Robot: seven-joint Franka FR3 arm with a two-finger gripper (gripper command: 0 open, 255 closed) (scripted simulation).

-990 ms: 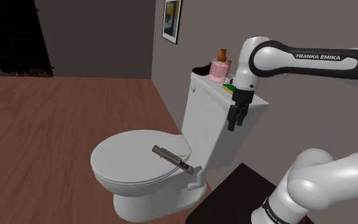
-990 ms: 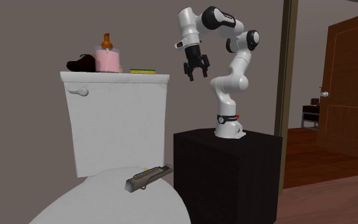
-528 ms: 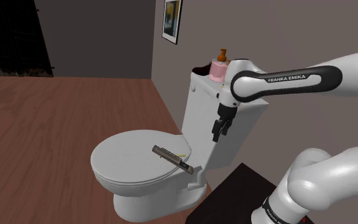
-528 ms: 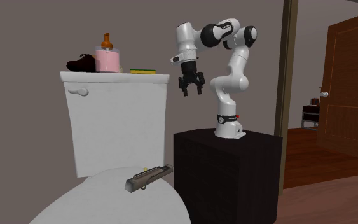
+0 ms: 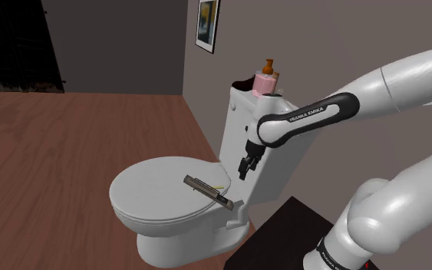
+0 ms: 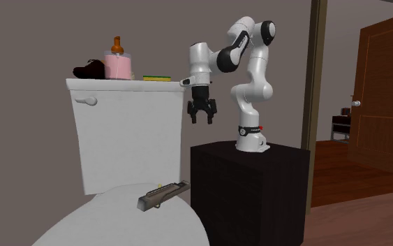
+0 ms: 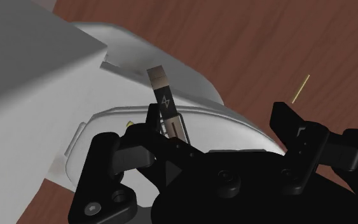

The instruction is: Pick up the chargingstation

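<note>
Diagonally on toilet lid, box cutter, end toward tank

White Franka arm with dark joints and an all-black gripper

Rounded, glossy white links take up the right side of the shoulder view, and a black band at one joint carries white lettering that reads "FRANKA EMIKA". Right of centre in the second exterior view, a dark ring circles the arm just above its flared white base. The gripper is matt black, with two blocky fingers on a body dotted with round screw heads.
</note>
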